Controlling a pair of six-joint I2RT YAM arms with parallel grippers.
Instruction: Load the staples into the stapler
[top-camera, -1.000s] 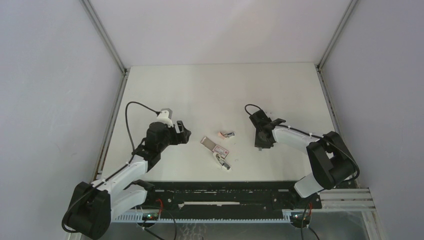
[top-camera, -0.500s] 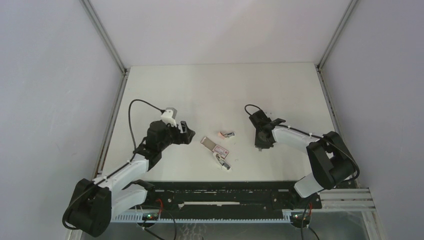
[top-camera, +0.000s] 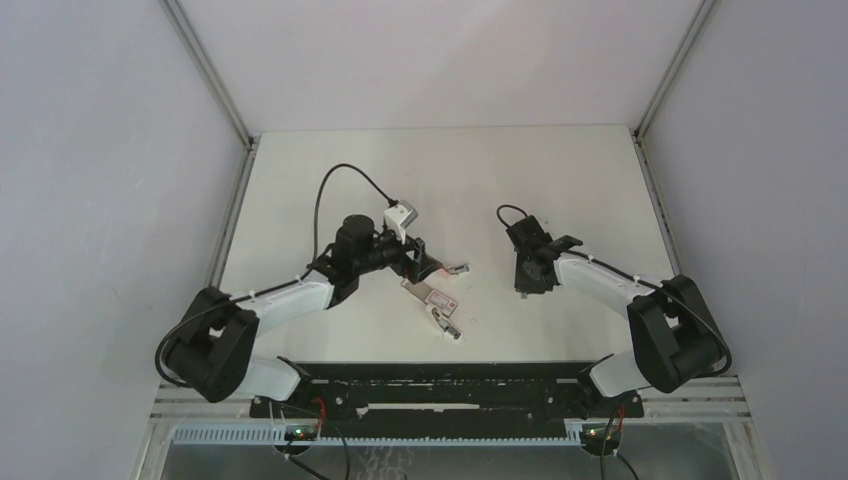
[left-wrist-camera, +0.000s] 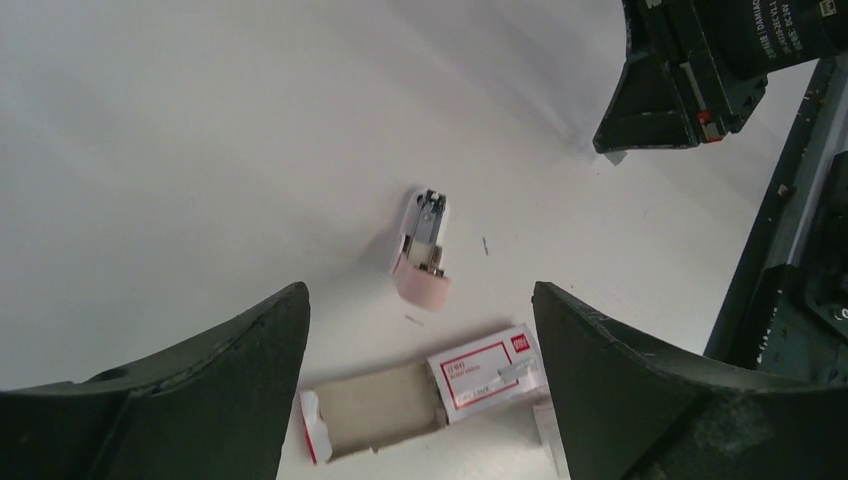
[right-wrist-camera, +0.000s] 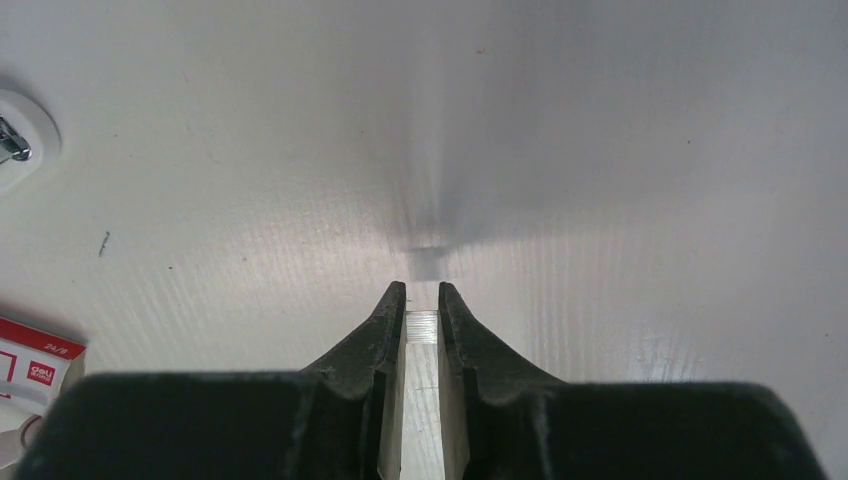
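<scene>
The left gripper hangs over the white table with its two fingers wide apart. Below it, in the left wrist view, the small pink stapler lies on the table. Near it is the red and white staple box, with a brown cardboard tray touching its end. The right gripper is low over the table, well apart from the stapler on the right side. Its fingers are pressed together on a thin silver strip of staples.
</scene>
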